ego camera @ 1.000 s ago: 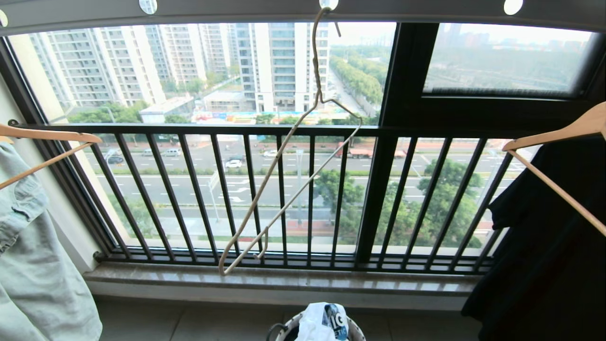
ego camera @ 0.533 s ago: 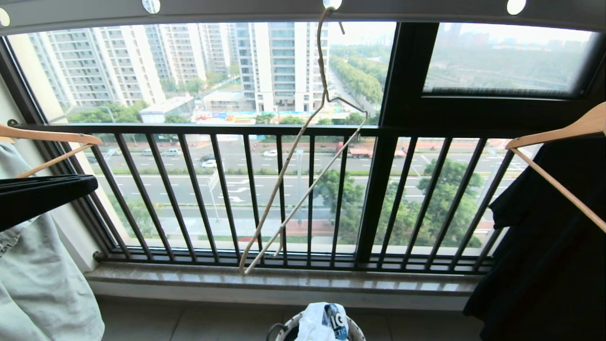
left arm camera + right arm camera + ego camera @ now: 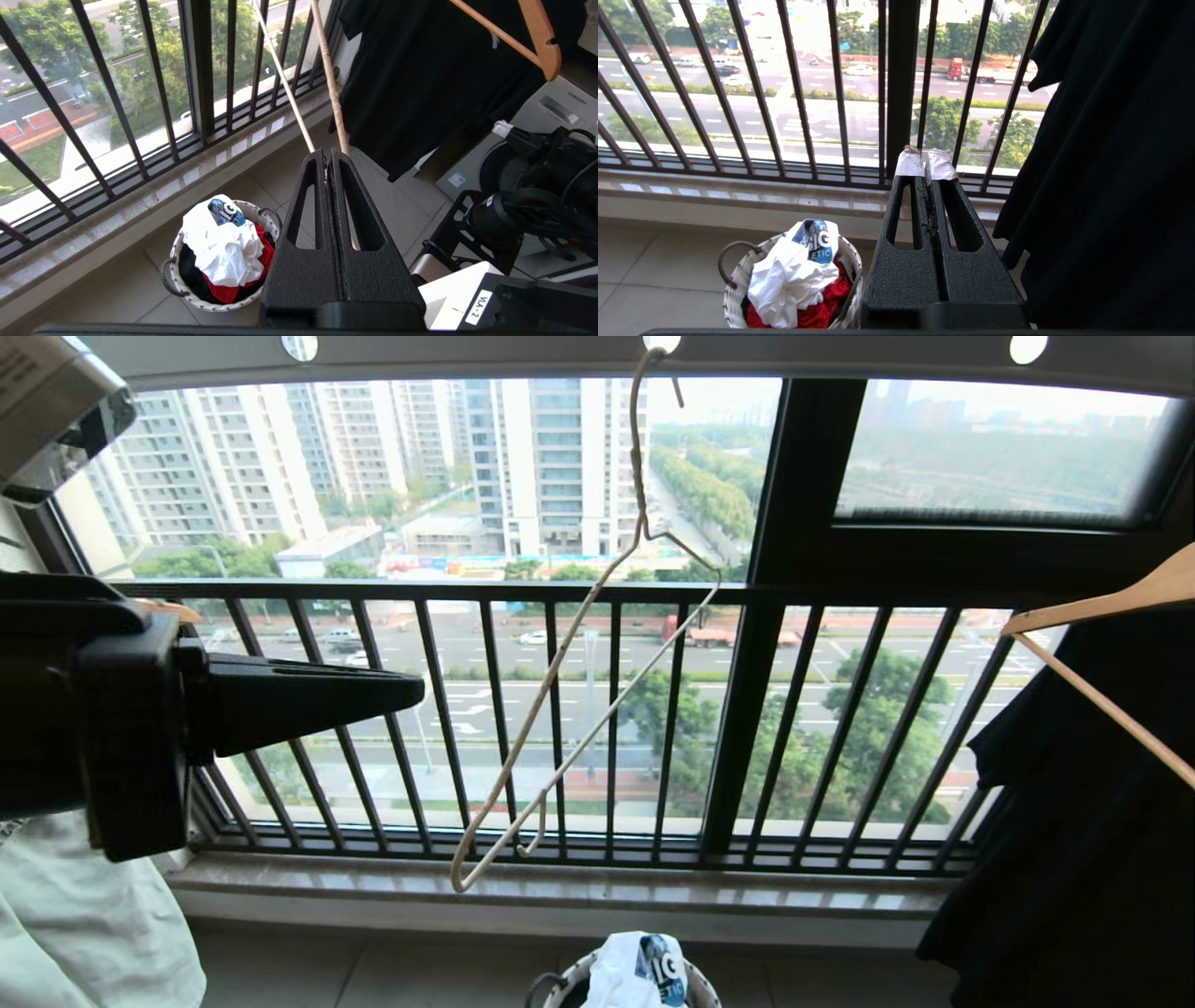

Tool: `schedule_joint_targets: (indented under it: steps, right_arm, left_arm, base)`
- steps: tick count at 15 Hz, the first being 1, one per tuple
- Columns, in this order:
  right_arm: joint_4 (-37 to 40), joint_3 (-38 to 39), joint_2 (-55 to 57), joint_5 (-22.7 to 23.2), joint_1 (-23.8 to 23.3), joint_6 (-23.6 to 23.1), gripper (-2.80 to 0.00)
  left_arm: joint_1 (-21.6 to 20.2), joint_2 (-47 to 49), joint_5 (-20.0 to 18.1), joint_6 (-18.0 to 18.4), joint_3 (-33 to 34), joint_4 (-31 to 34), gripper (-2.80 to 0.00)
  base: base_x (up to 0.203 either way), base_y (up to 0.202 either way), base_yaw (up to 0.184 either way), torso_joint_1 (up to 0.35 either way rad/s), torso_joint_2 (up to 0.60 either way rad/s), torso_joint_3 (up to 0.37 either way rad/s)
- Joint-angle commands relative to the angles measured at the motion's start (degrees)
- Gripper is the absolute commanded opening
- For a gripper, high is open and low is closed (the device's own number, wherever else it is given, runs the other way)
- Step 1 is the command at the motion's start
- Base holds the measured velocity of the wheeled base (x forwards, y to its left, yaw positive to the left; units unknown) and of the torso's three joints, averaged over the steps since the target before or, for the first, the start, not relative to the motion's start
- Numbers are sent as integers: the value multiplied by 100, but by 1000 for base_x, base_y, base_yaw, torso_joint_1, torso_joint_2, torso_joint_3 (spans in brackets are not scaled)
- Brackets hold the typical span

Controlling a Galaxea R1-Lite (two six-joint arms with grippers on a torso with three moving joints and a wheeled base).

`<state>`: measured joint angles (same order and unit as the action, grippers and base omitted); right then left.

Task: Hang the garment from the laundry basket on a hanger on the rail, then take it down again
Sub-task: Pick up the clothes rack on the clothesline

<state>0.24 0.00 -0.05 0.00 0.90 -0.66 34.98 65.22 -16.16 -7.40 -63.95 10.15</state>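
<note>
Balcony window railing (image 3: 597, 709) behind; hanger (image 3: 579, 644) hooked on rail (image 3: 597, 355), bare. Left gripper (image 3: 415, 689) raised level beside it, jaws together, empty. Garment (image 3: 224, 242) crumpled in laundry basket (image 3: 175, 261); right gripper (image 3: 925, 163) closed, parked low.

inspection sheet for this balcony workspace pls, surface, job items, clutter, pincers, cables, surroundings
surface: tiled floor under a stone window sill.
job's things: white T-shirt crumpled in the laundry basket; wire hanger hooked in the rail, bare and tilted.
clutter: red garment in the basket; black garment on a wooden hanger; pale denim piece.
grippers: left pincer raised, shut, empty; right pincer shut, empty.
cables: black ones on the robot's right arm.
surroundings: black window railing, street outside.
</note>
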Motion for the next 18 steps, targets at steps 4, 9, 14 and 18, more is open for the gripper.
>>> schedule_joint_targets:
  steps: [4,9,14,18]
  right_arm:
    - [2,0,5,0,-2,-4,-280]
    - [2,0,5,0,-2,-4,-280]
    - [2,0,5,0,-2,-4,-280]
    - [2,0,5,0,-2,-4,-280]
  left_arm:
    - [502,220,683,-341,-346,74,-280]
    - [1452,360,1691,-357,-286,60,0]
    - [1582,804,2278,-65,-518,-13,0]
    - [1582,1215,2526,182,-624,-20,0]
  base:
    - [0,0,0,0,0,0]
    - [0,0,0,0,0,0]
    - [0,0,0,0,0,0]
    - [0,0,0,0,0,0]
